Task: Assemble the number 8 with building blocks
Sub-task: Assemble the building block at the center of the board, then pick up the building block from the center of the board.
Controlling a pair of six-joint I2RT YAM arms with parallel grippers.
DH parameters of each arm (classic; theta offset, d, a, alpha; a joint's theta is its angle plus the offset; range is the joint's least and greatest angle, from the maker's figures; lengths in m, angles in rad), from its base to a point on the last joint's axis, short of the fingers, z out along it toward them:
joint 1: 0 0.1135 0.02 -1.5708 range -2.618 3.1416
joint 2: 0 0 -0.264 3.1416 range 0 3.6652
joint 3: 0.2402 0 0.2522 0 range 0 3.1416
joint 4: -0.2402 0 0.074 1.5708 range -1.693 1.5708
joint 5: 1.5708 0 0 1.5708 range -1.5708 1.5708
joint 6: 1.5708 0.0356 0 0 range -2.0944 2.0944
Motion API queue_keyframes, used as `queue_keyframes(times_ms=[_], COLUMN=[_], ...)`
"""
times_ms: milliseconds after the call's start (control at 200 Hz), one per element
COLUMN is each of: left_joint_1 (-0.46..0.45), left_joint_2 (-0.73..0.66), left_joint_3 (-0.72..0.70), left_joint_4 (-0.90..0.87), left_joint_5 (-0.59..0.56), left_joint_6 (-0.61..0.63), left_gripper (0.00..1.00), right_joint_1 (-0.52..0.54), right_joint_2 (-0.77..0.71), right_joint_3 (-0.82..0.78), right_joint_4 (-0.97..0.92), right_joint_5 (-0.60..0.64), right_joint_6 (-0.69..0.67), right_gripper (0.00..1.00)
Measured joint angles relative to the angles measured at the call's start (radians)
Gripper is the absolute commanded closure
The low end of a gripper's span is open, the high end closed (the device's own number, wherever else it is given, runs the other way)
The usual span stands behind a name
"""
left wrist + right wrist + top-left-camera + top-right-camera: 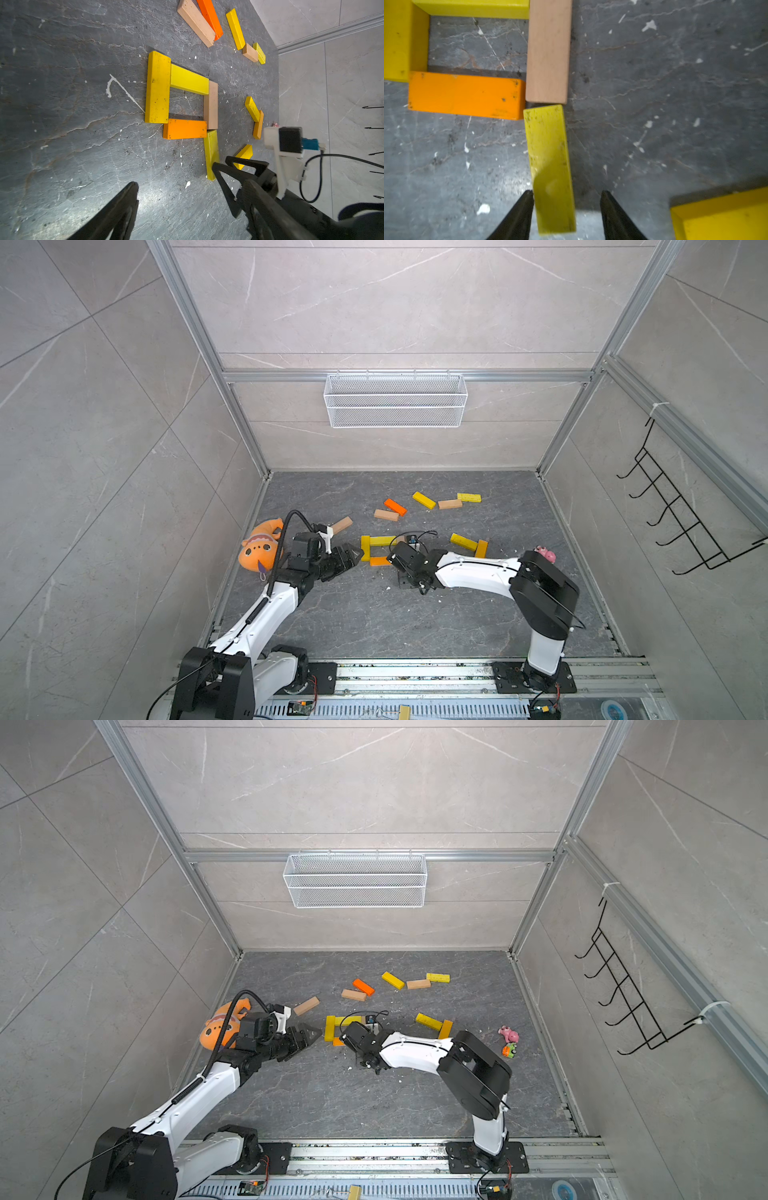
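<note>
Four blocks point(158, 87) form square; right fingers point(519, 220) spread astride yellow block point(550, 166); left fingers point(120, 212) spread, empty.

Yellow block point(720, 216) partly hidden

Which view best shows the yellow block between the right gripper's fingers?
Right wrist view: the yellow block shows nearly whole. From the left wrist, the right gripper hides its end; in both top views the right arm covers it.

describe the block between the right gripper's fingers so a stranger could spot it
Start at the only square of four flat wooden bars. A yellow bar continues its tan bar outward, between the right gripper's open jaws; no other bar sticks out.
</note>
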Motion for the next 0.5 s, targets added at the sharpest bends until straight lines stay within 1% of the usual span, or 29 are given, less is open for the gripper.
queue_keyframes(times_ms=[100,250,384,499], left_joint_1=[-0.048,-0.183,-0.304,-0.420], left_joint_2=[0.000,0.024,0.119,0.243], left_joint_3=[0.023,0.105,0.198,0.293], left_joint_4=[-0.030,-0.062,-0.068,-0.086], left_joint_5=[-0.016,-0.070,-0.121,-0.162], left_joint_6=[0.015,0.035,0.054,0.084], left_gripper=[0.19,0.19,0.20,0.20], right_joint_1=[0.000,0.000,0.000,0.000], right_joint_2=[-0.132,-0.333,-0.493,-0.624], right_joint_3=[-0.106,-0.255,-0.361,-0.432], right_joint_4=[0.046,0.090,0.082,0.053], right_joint_5=[-0.008,-0.014,-0.002,0.015], right_joint_6=[-0.020,-0.040,-0.043,-0.043], right_gripper=[0.37,0.37,0.39,0.40])
